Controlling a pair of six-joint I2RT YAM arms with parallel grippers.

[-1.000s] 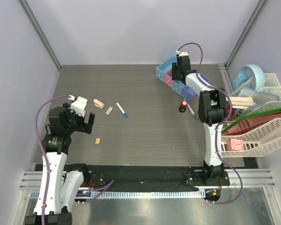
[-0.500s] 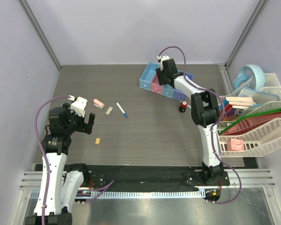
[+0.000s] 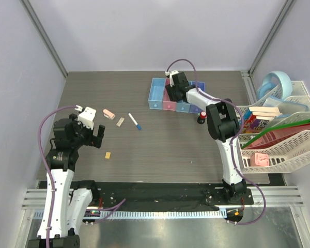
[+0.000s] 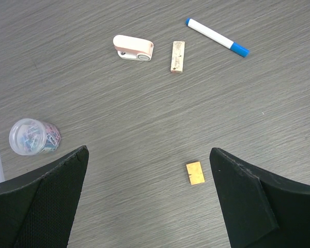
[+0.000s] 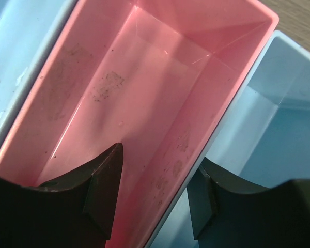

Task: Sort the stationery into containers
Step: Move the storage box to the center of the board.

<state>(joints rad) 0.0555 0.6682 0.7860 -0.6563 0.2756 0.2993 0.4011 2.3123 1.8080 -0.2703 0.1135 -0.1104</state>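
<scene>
The step in hand looks like placing the containers (image 3: 156,94), not filling them. The row of four joined bins sits at the upper middle of the overhead view, and the right gripper (image 3: 174,89) reaches into it. In the right wrist view its fingers (image 5: 103,191) straddle the wall between the pink bin and the light blue one beside it, seemingly pinching it. The pink bin is bare inside. The left gripper (image 3: 89,138) hangs with its jaws spread wide and nothing between them, at the left of the overhead view. Near it lie the pink stapler (image 4: 134,47), tan block (image 4: 178,57) and blue-capped pen (image 4: 217,37). The red-capped bottle (image 3: 202,118) stands just below the bins. Next, the right gripper probably needs to let go of the wall and lift clear before any item is carried over.
</scene>
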